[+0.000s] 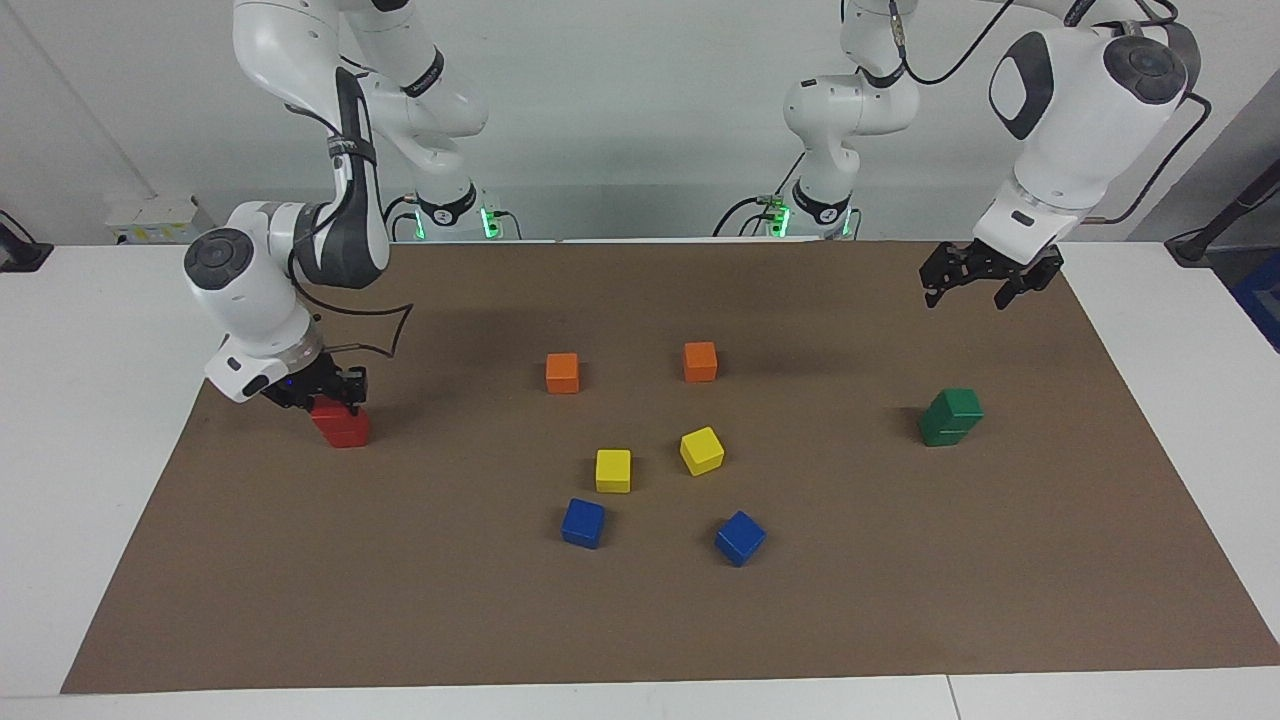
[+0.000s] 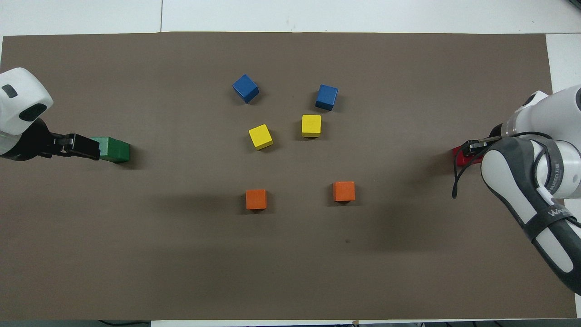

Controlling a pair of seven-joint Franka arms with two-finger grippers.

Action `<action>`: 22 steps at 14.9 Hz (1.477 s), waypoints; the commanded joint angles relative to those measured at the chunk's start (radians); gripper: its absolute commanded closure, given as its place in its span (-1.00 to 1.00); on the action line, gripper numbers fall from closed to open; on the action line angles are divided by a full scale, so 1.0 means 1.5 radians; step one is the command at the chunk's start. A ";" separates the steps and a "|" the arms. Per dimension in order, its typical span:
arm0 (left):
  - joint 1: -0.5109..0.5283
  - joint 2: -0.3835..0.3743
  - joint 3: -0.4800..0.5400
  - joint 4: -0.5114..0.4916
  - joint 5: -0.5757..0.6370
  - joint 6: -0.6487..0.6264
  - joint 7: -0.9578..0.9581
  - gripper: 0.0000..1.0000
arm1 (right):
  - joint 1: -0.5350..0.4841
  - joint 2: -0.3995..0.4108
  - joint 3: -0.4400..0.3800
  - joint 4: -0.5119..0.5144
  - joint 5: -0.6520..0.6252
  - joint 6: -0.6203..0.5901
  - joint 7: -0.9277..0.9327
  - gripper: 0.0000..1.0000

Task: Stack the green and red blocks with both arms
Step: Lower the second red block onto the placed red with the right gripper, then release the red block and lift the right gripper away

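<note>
Two red blocks stand stacked at the right arm's end of the mat, upper block (image 1: pixel 334 409) on lower block (image 1: pixel 347 434). My right gripper (image 1: pixel 325 398) is shut on the upper one; from overhead only a red edge (image 2: pixel 459 157) shows past this gripper (image 2: pixel 470 147) and arm. Two green blocks (image 1: pixel 951 417) are stacked, slightly askew, at the left arm's end. My left gripper (image 1: pixel 963 292) hangs open and empty, high over the mat. From overhead it (image 2: pixel 93 149) covers one edge of the green stack (image 2: pixel 115 150).
On the brown mat (image 1: pixel 640 620), midway between the stacks, lie two orange cubes (image 1: pixel 562 372) (image 1: pixel 700 361), two yellow cubes (image 1: pixel 613 470) (image 1: pixel 702 450) and two blue cubes (image 1: pixel 583 522) (image 1: pixel 740 537). White table borders the mat.
</note>
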 commanded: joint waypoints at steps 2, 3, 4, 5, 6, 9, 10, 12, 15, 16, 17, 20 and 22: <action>-0.014 0.006 0.014 0.012 -0.012 -0.027 -0.004 -1.00 | -0.009 -0.017 0.005 -0.016 0.010 0.007 0.011 1.00; -0.014 0.006 0.015 0.012 -0.018 -0.027 -0.004 -1.00 | -0.009 -0.017 0.004 -0.016 0.015 0.008 0.012 1.00; -0.014 0.006 0.014 0.012 -0.019 -0.027 -0.004 -1.00 | -0.009 -0.016 0.004 -0.016 0.023 0.008 0.012 1.00; -0.014 0.006 0.014 0.012 -0.019 -0.027 -0.004 -1.00 | -0.009 -0.017 0.004 -0.016 0.024 0.008 0.015 1.00; -0.014 0.006 0.014 0.012 -0.019 -0.028 -0.004 -1.00 | -0.009 -0.017 0.004 -0.016 0.024 0.009 0.025 1.00; -0.023 0.007 0.009 0.012 -0.018 -0.022 -0.003 -1.00 | -0.008 -0.016 0.004 -0.016 0.024 0.011 0.030 1.00; -0.024 0.007 0.006 0.018 -0.017 -0.019 -0.003 -1.00 | -0.009 -0.016 0.004 -0.016 0.024 0.011 0.030 1.00; -0.022 0.006 -0.006 0.019 -0.017 -0.020 -0.003 -1.00 | -0.009 -0.016 0.004 -0.015 0.024 0.012 0.030 1.00; -0.022 0.006 -0.011 0.019 -0.017 -0.019 -0.003 -1.00 | -0.009 -0.016 0.004 -0.016 0.024 0.013 0.029 1.00; -0.022 0.006 -0.011 0.019 -0.017 -0.018 -0.005 -1.00 | -0.009 -0.016 0.004 -0.016 0.024 0.014 0.027 1.00; -0.020 0.005 -0.011 0.014 -0.017 -0.013 -0.006 -1.00 | -0.009 -0.016 0.004 -0.016 0.024 0.014 0.027 1.00; -0.010 0.005 -0.008 0.013 -0.017 0.018 -0.005 -1.00 | -0.008 -0.016 0.004 -0.016 0.024 0.015 0.027 1.00; -0.010 0.005 -0.009 0.013 -0.017 0.011 -0.003 -1.00 | -0.008 -0.016 0.004 -0.016 0.023 0.016 0.027 1.00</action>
